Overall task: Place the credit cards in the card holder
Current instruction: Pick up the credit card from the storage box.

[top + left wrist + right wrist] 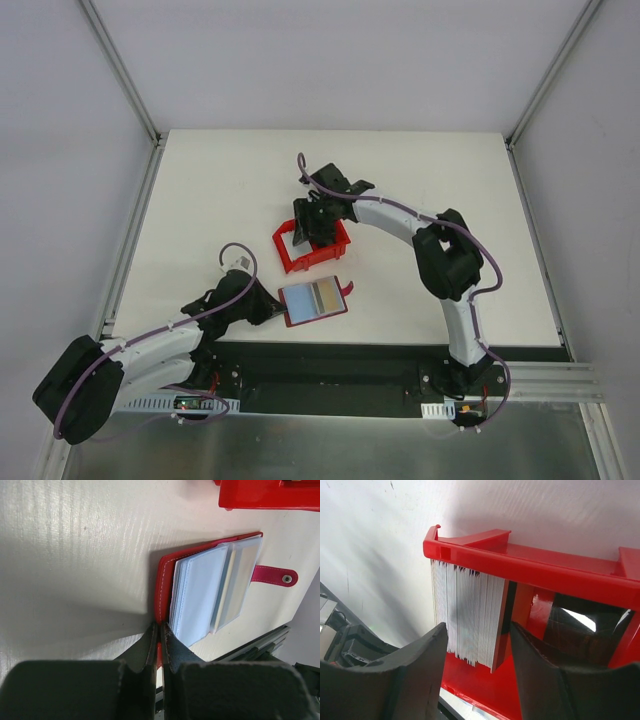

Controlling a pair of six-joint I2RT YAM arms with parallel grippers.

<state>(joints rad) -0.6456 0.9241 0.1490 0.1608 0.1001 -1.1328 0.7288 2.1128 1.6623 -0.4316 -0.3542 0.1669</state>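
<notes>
Left pincer tight on the card holder edge — right pincer agape either side of the credit cards

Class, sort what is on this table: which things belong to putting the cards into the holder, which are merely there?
Job: credit cards, stacked on edge; card holder, open, its edge pinched by the left gripper.
Merely there: red bin holding the cards; table.

Red card holder open flat; credit cards stacked upright
</notes>
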